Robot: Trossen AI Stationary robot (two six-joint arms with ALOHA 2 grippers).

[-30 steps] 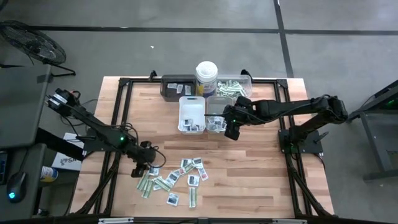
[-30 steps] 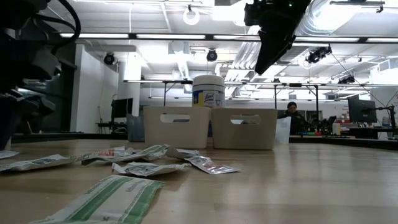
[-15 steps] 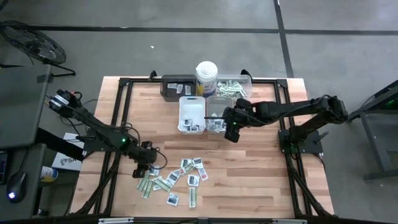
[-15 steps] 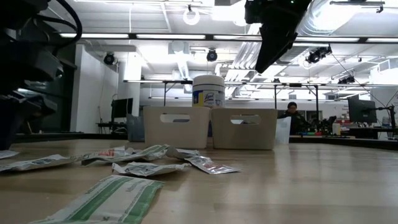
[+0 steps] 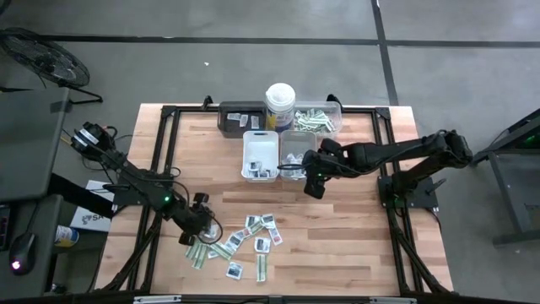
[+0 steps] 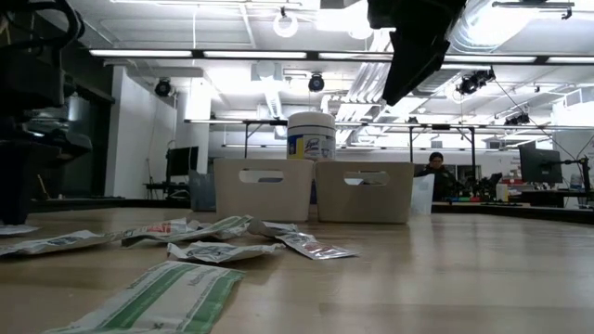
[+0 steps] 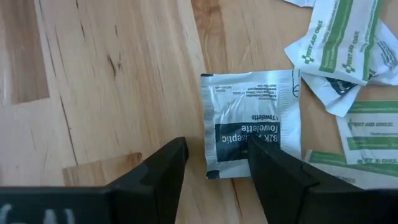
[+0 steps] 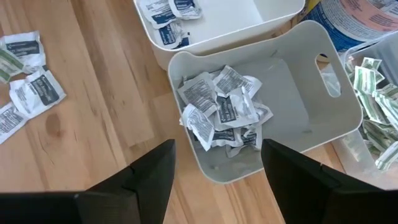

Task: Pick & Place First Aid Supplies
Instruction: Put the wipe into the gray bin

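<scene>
Left wrist view: a white antiseptic towelette sachet (image 7: 252,123) with a dark label, beside "FIRST AID" green strips (image 7: 344,38); left gripper (image 7: 214,163) spread above the sachet, right gripper (image 8: 217,163) likewise apart.

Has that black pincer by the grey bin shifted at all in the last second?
Yes. The right pincer has slid slightly away from the grey plastic bin, toward the loose white packets on the wooden table.
</scene>
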